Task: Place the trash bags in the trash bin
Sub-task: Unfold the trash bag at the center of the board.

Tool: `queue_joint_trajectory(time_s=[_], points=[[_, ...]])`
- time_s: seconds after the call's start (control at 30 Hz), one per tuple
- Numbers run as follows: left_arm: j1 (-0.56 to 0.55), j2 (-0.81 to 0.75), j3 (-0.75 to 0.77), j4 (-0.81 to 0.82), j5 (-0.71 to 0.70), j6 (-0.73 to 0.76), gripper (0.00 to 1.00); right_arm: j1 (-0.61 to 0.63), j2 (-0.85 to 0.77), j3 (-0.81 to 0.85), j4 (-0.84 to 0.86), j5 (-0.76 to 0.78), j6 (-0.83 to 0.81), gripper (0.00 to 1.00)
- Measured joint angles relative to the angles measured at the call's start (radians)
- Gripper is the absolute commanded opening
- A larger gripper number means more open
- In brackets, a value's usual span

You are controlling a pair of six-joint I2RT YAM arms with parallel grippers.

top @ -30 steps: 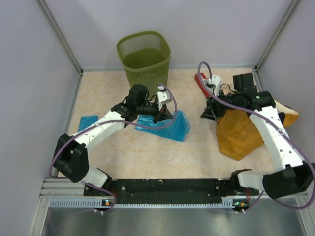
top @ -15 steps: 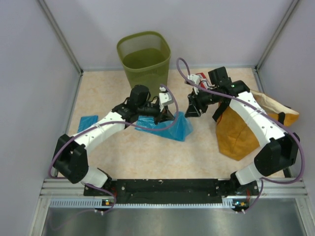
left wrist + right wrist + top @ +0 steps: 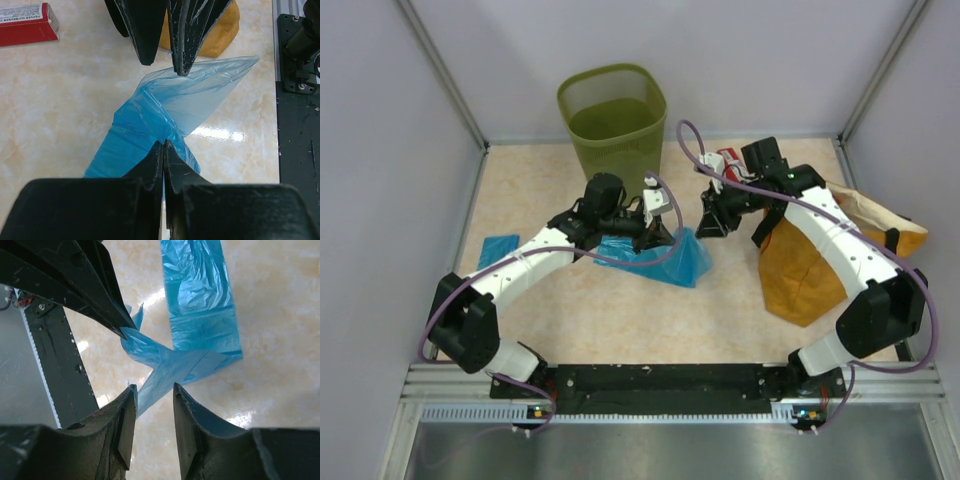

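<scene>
A crinkly light-blue trash bag (image 3: 672,262) lies mid-table, one fold pulled up into a peak. My left gripper (image 3: 665,236) is shut on that fold; in the left wrist view its fingers (image 3: 164,144) pinch the film (image 3: 150,112). My right gripper (image 3: 708,226) hangs just right of the peak, jaws open. In the right wrist view a corner of the bag (image 3: 200,325) reaches between the right gripper (image 3: 153,387) and brushes its left finger. A second small folded trash bag (image 3: 498,248) lies flat at the left. The olive mesh trash bin (image 3: 612,115) stands at the back.
A mustard-orange sack (image 3: 810,265) slumps at the right under the right arm. A flat red box (image 3: 728,160) lies behind the right gripper, also seen as the red box (image 3: 25,22) in the left wrist view. The black base rail (image 3: 660,380) runs along the near edge.
The right arm swung left from above the orange sack to the lifted bag, and its jaws narrowed. The left gripper held the bag still.
</scene>
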State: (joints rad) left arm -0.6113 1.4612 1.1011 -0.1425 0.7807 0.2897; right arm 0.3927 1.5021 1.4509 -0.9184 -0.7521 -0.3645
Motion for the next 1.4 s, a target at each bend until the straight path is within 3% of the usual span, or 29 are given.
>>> queue_joint_trajectory(time_s=[0.73,0.83,1.0,1.3,1.4], points=[[-0.001,0.0,0.0,-0.001,0.001,0.0,0.0,0.0,0.004,-0.024,0.015,0.056,-0.004,0.34],[-0.002,0.0,0.0,-0.001,0.005,0.0,0.0,0.0,0.004,-0.024,0.015,0.064,-0.01,0.26],[-0.004,0.0,0.0,-0.001,0.009,0.001,0.0,0.0,0.006,-0.024,0.016,0.071,-0.023,0.01],[-0.005,0.0,0.0,-0.002,-0.006,0.011,0.0,0.0,0.006,-0.024,0.013,0.07,-0.027,0.0],[-0.005,0.0,0.005,-0.021,-0.023,0.024,0.07,0.0,0.006,-0.024,0.011,0.067,-0.028,0.0]])
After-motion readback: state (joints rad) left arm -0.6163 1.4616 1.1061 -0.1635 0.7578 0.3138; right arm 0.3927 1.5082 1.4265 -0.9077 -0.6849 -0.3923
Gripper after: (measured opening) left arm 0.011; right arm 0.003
